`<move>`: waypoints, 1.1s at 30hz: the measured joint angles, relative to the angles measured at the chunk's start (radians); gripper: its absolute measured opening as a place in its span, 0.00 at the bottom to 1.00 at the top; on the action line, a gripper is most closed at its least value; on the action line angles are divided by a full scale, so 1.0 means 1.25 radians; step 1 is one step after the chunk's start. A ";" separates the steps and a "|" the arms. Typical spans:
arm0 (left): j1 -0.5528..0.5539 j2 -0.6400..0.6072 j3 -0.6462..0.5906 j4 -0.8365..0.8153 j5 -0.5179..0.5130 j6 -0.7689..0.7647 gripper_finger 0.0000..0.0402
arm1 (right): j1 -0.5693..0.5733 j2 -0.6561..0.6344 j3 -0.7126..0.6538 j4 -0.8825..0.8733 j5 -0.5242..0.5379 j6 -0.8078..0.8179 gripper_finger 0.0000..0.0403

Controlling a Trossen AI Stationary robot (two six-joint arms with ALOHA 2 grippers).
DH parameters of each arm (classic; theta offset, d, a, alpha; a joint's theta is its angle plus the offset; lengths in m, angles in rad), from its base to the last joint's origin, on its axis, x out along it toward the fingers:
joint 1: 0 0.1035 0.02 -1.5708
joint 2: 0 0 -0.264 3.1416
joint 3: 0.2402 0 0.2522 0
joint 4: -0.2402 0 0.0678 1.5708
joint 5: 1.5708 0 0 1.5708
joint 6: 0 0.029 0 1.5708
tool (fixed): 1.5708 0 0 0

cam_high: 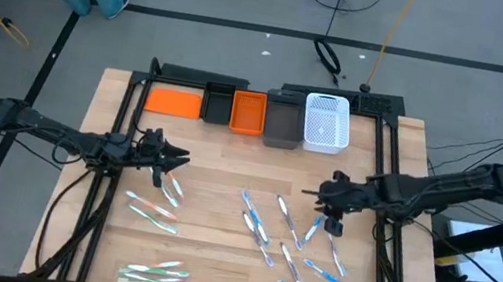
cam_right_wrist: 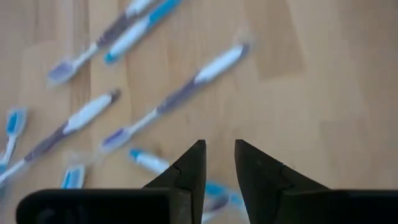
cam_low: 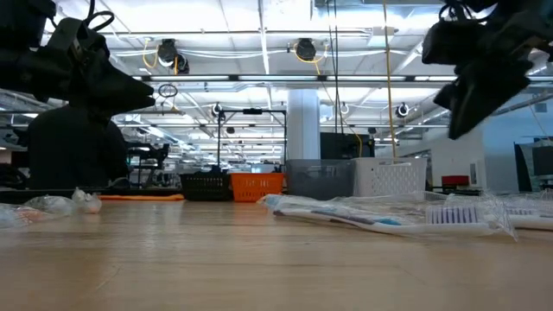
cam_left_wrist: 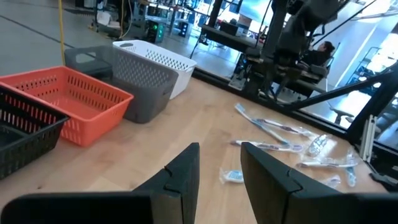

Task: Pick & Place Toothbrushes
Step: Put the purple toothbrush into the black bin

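The right tool (cam_high: 334, 222) hangs at about 3 o'clock on the counter (cam_high: 229, 158), pointing down over the blue toothbrushes (cam_high: 286, 243) scattered from the centre toward 5 o'clock. Its jaws stand narrow with a slim gap, and nothing is between them; a blue-tipped brush (cam_right_wrist: 152, 163) lies just under the tips. The left tool (cam_high: 168, 158) waits at 9 o'clock, jaws narrow and empty, above a second group of brushes (cam_high: 153, 206); a third group (cam_high: 153, 272) lies at 7 o'clock. The bins at 12 o'clock, including the orange bin (cam_high: 249, 112), grey bin (cam_high: 283, 124) and white bin (cam_high: 326, 123), look empty. This reads as the pick step: next, the right tool must centre over 1 handle and drop to the counter.
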 joint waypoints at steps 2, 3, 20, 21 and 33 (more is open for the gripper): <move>0.000 0.000 0.000 0.000 0.000 0.003 0.29 | 0.012 0.014 0.003 -0.035 -0.027 0.058 0.19; 0.000 0.000 0.000 0.000 0.000 0.003 0.29 | 0.018 0.022 0.003 -0.052 -0.046 0.092 0.19; 0.000 0.000 0.000 0.001 0.000 0.004 0.29 | 0.109 0.108 0.003 -0.102 -0.150 0.407 0.19; 0.000 0.000 0.000 0.000 0.000 0.004 0.29 | 0.109 0.118 0.003 -0.101 -0.150 0.415 0.19; 0.000 0.000 0.000 0.001 0.000 0.002 0.29 | 0.108 0.218 0.003 -0.103 -0.140 0.441 0.19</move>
